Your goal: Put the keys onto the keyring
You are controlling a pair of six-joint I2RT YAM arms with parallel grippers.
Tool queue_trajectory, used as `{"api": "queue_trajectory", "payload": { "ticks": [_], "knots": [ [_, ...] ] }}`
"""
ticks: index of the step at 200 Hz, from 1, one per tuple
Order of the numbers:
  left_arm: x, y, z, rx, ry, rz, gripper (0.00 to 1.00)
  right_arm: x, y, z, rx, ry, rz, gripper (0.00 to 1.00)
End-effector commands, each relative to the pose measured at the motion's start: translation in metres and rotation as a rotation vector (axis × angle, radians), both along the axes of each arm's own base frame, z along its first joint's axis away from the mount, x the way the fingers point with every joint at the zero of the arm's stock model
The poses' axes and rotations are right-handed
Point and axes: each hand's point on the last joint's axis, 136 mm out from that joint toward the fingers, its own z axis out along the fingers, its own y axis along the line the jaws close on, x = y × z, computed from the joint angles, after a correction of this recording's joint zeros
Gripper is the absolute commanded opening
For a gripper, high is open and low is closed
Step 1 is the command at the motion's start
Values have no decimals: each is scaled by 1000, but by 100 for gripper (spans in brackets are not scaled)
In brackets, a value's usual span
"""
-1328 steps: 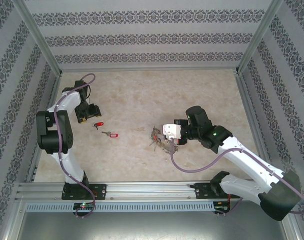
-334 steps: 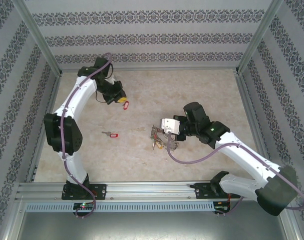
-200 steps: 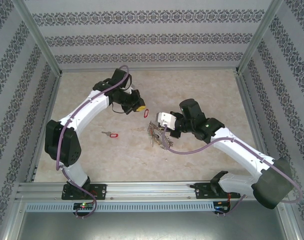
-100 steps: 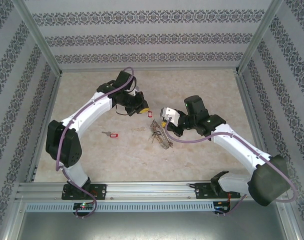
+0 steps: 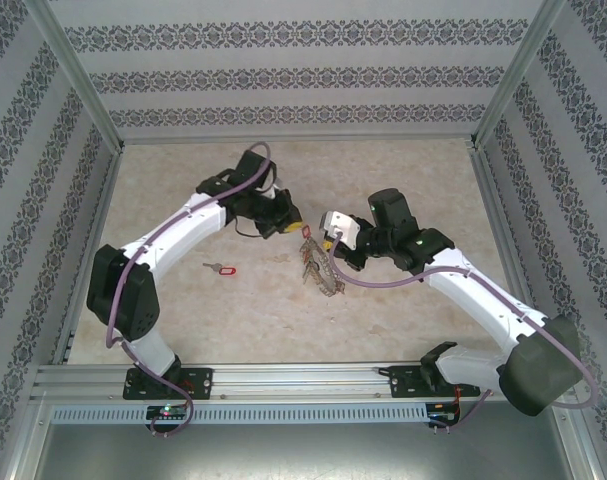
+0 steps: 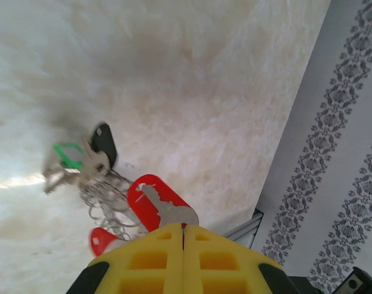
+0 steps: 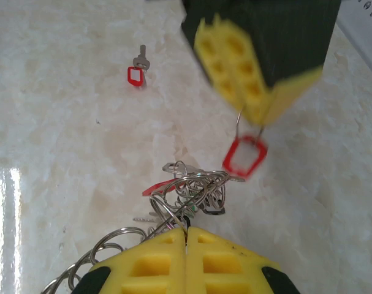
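Observation:
The keyring point(image 7: 198, 184), a tangle of grey wire loops, hangs from my right gripper point(image 7: 186, 229), which is shut on one of its loops. Keys with green point(image 6: 65, 152), dark point(image 6: 105, 143) and red point(image 6: 102, 238) tags dangle from it. My left gripper point(image 6: 183, 228) is shut on a silver key with a red tag point(image 6: 156, 205), held just above and beside the keyring point(image 5: 320, 272). In the top view the left gripper point(image 5: 296, 228) and right gripper point(image 5: 326, 243) nearly meet at the table's middle. A second red-tagged key point(image 5: 222, 268) lies loose on the table.
The beige marble-look table point(image 5: 403, 175) is fenced by patterned walls and aluminium posts. The loose key point(image 7: 136, 72) lies left of both grippers, apart from them. An aluminium rail point(image 5: 303, 378) runs along the near edge by the arm bases.
My left arm has swung right from the back left, carrying the red-tagged key up to the keyring. My right gripper has shifted slightly toward the back, still holding the keyring.

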Motion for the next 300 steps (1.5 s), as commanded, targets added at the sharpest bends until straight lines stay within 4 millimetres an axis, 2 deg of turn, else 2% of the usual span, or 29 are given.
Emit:
{"api": "queue_trajectory", "payload": {
  "ticks": [1, 34, 77, 108, 145, 198, 255, 300],
  "knots": [
    [9, -18, 26, -65, -81, 50, 0, 7, 10, 17, 60, -31, -7, 0],
    [6, -18, 22, -66, -36, 119, 0, 6, 9, 14, 58, -23, -14, 0],
    [2, -25, 36, -105, -52, 134, 0, 10, 6, 11, 75, -8, -55, 0],
    [-1, -21, 44, -101, -66, 141, 0, 15, 4, 11, 82, 0, -87, 0],
    [-6, -16, 39, -99, -44, 166, 0, 24, 0, 10, 107, 24, -132, 0],
    [-13, -24, 36, -107, -38, 152, 0, 28, 1, 9, 133, 41, -142, 0],
    [-8, -27, 34, -102, -55, 165, 0, 28, 2, 9, 140, 46, -142, 0],
    [-12, -32, 26, -92, -32, 150, 0, 31, 0, 10, 142, 37, -161, 0]
  ]
}}
